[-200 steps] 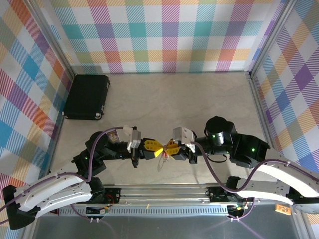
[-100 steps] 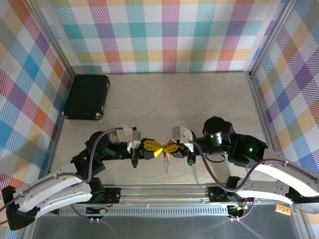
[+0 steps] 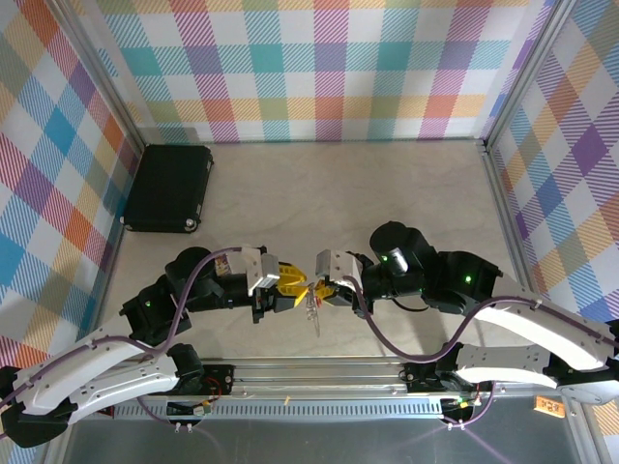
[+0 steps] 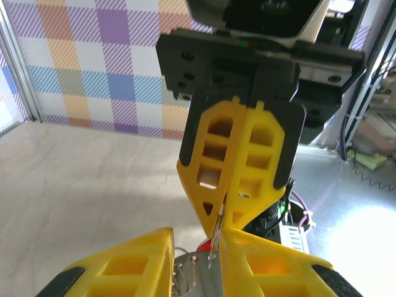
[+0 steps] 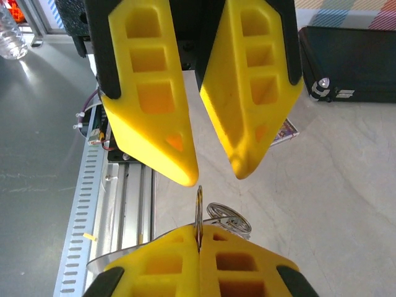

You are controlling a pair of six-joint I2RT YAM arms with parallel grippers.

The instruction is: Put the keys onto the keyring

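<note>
Pinching the silver-grey metal oval keyring (image 5: 224, 218) edge-on with our right gripper (image 5: 199, 232), we risk the spread left gripper (image 5: 214, 176) dislodging it.

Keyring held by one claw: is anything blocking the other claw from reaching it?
Nothing visible does. The right claw pinches the keyring, and the open left claw faces it with only air between.
</note>
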